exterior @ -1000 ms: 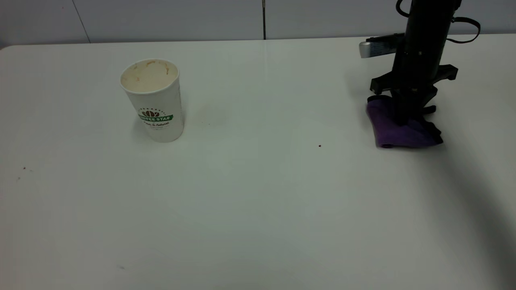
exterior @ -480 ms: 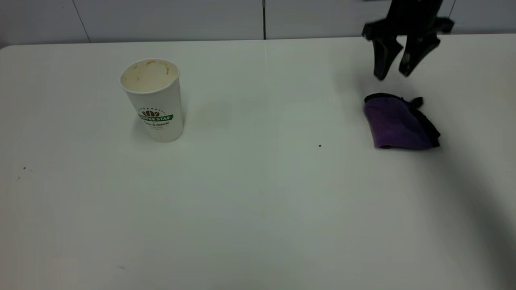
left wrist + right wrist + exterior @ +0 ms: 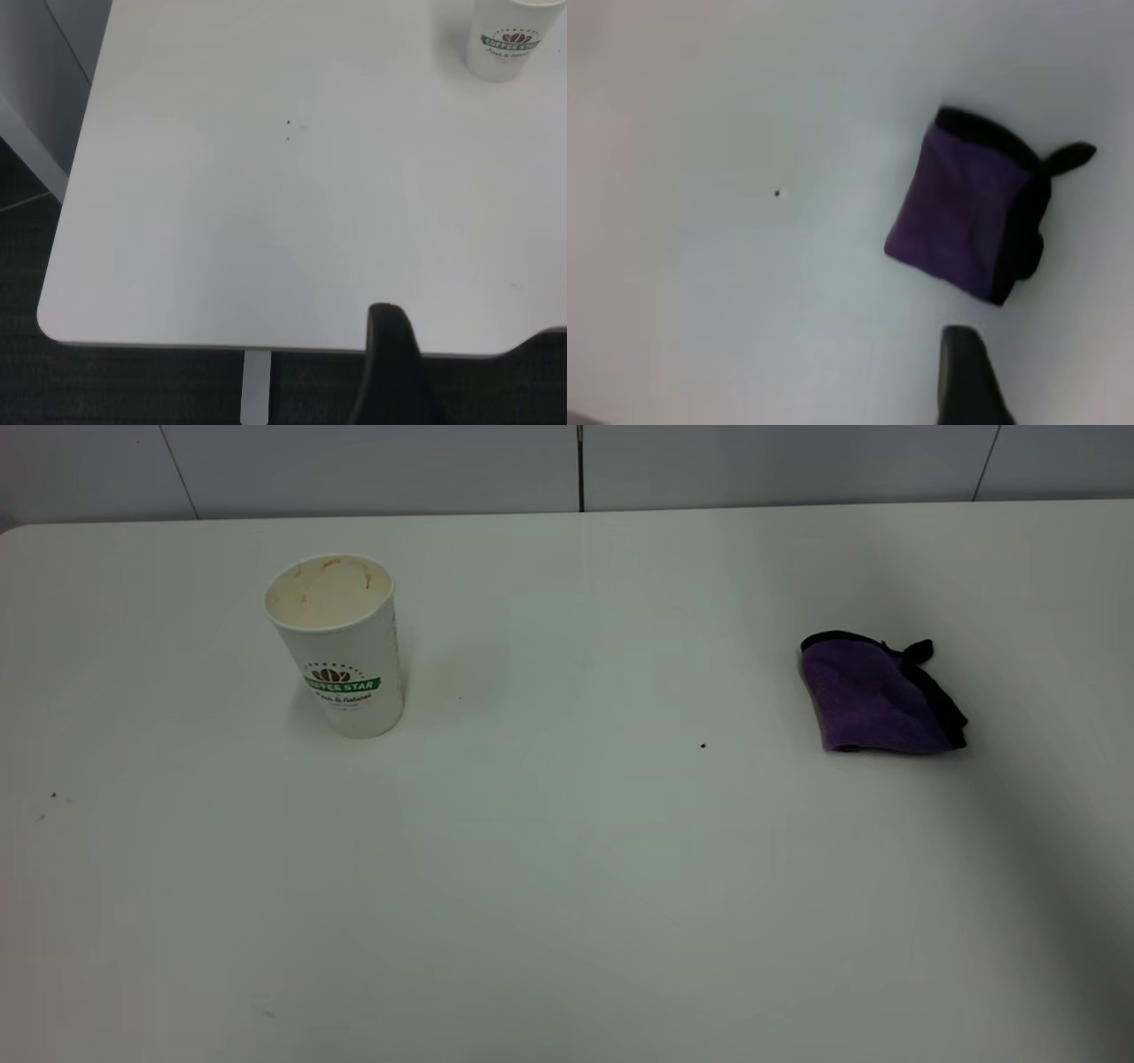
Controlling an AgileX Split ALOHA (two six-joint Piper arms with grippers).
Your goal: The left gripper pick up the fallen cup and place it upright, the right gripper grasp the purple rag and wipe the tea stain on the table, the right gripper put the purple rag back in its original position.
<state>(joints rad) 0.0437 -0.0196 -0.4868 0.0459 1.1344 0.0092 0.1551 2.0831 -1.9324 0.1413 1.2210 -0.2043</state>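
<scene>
The cup [image 3: 337,646] stands upright at the table's [image 3: 567,886] back left, its tan-stained mouth facing up; the left wrist view catches its lower part [image 3: 509,40]. The purple rag [image 3: 873,695] lies folded and free at the right, and it also shows in the right wrist view [image 3: 966,212]. My right gripper [image 3: 1050,376] hovers open above and beside the rag, with one finger [image 3: 966,372] showing. My left gripper [image 3: 483,367] hangs open over the table's corner, far from the cup. The exterior view holds neither gripper. The tea stain does not show on the table in any view.
A tiny black speck [image 3: 702,746] sits between cup and rag, also seen from the right wrist [image 3: 777,192]. Small specks [image 3: 53,795] dot the left side. The rounded table corner [image 3: 53,319] drops to dark floor. A grey wall [image 3: 567,465] backs the table.
The right gripper let go of the purple rag, rose with its fingers apart and left the exterior view upward. The rag stays on the table. The cup has not moved.
</scene>
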